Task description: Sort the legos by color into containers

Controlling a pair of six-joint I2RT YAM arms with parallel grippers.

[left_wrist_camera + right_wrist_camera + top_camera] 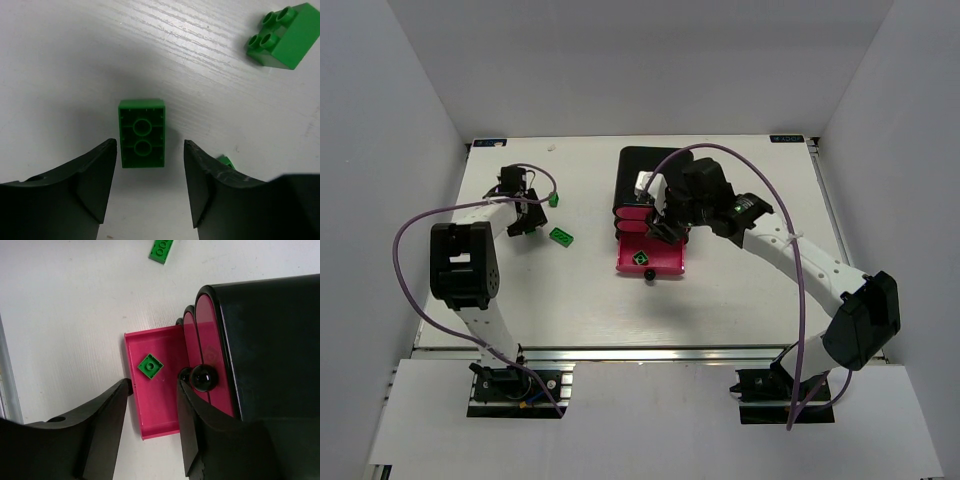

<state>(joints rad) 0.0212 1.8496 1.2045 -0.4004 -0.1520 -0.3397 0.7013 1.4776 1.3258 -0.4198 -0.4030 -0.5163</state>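
Observation:
A dark green lego (142, 132) lies upside-down on the table, just ahead of my open left gripper (150, 150) and in line with the gap between its fingers, not gripped. A second green lego (282, 35) lies on its side further off. In the top view two green legos (561, 237) (552, 200) lie beside the left gripper (525, 222). The bottom pink drawer (155, 410) of the black casing (270, 340) is pulled out and holds one green lego (150, 365). My right gripper (154, 385) hovers open over that drawer, empty. No purple or yellow-green lego shows.
The two upper drawers (207, 330) are shut; a round black knob (204, 378) sits against my right finger. The open drawer's own knob (647, 274) points toward the near edge. White walls enclose the table on three sides.

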